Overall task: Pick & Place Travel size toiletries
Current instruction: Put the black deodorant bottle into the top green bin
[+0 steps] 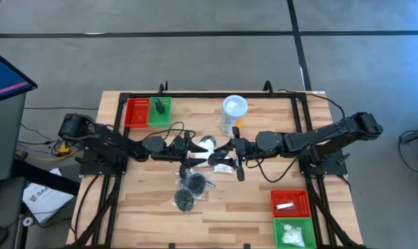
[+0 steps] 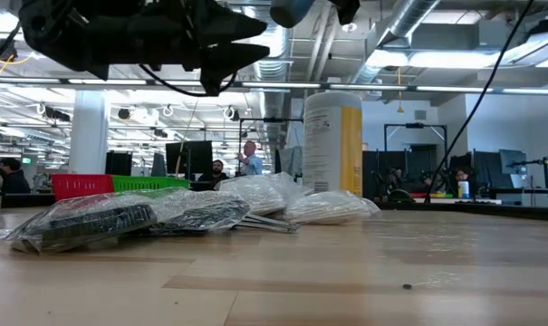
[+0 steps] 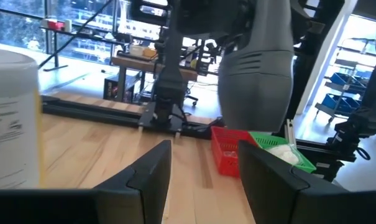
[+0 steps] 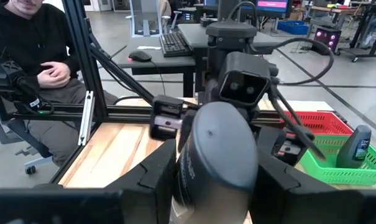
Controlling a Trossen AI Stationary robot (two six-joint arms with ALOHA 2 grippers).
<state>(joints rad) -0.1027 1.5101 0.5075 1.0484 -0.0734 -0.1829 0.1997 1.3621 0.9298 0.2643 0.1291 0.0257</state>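
Note:
My right gripper (image 4: 219, 177) is shut on a dark grey bottle (image 4: 219, 149) above the table's middle. That bottle also shows in the left wrist view (image 3: 256, 68). Facing it from the left, my left gripper (image 3: 203, 177) stands open and level, lower than the bottle, with nothing between its fingers. Under both grippers lie white packets (image 1: 209, 145) and wrapped dark pucks (image 1: 193, 182), resting flat on the wood (image 2: 101, 222). Another dark bottle (image 4: 359, 144) stands in the green basket (image 1: 159, 112) at the far left. My right gripper pinches the grey bottle's two sides (image 4: 184, 168) between its fingers. The fingers come level from the table's right and lie along the bottle. Its rounded free end (image 4: 220, 134) points toward my left gripper. The bottle is lifted clear of the table.
A tall white canister with a white lid (image 1: 234, 111) stands just beyond the grippers. A red basket (image 1: 289, 202) with a silvery tube and a green basket (image 1: 293, 232) with white packets sit near right. A red basket (image 1: 136, 112) sits far left. A person (image 4: 32, 56) sits past the table's left edge.

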